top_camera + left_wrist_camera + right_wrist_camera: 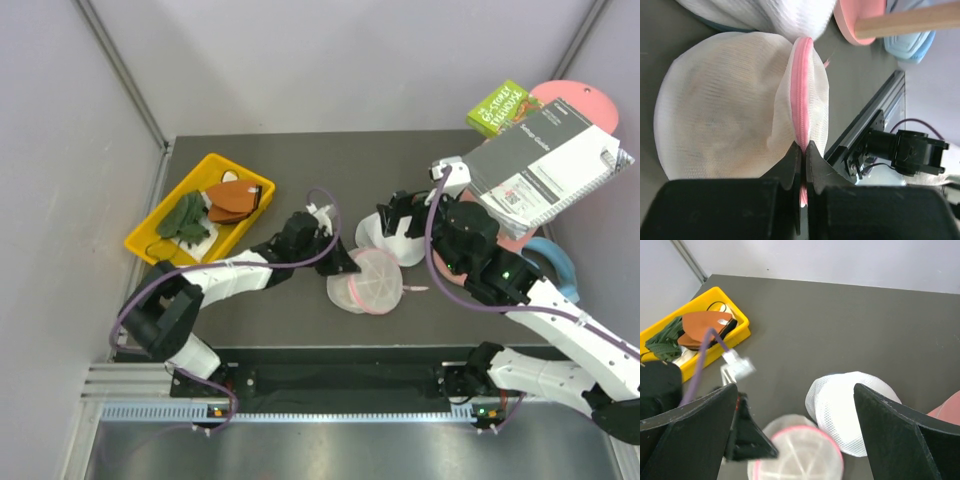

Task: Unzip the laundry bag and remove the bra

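Left end effector (804, 147) clamped on laundry bag (730, 105) rim; right end effector (795, 405) spread wide; dark table (840, 315), pale walls (350, 60).

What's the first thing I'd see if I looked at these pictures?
Probably the bright yellow tray at the far left, because nothing else is so colourful. Next comes the round mesh laundry bag in the middle, with the left pincer pinching its pink rim. A big grey notebook sticks in from the upper right.
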Controlling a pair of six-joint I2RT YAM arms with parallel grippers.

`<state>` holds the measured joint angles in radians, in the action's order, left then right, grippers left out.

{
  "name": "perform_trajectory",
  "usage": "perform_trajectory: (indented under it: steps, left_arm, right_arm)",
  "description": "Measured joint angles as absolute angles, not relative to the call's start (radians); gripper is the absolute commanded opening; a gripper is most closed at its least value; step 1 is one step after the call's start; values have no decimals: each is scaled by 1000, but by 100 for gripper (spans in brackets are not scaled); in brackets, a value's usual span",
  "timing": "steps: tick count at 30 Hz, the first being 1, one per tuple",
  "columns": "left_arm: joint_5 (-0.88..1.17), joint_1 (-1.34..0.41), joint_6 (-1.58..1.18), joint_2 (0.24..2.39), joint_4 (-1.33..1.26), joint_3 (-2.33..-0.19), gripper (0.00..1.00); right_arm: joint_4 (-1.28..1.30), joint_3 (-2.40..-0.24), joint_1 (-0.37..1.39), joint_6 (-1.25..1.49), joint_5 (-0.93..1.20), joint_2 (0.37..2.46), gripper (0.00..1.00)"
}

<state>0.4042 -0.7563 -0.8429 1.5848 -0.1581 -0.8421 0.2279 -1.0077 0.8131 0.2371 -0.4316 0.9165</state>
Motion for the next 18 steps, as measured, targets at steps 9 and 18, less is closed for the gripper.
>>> perform_trajectory:
  steps: [9, 18]
  left_arm:
    - [496, -464, -810, 1362, -102, -709, 0]
    - [690, -293, -731, 1292, -12, -694, 0]
  right_arm:
    - [224, -1008, 816, 199, -309, 994, 100]
    - [201, -971, 830, 121, -180, 1119, 99]
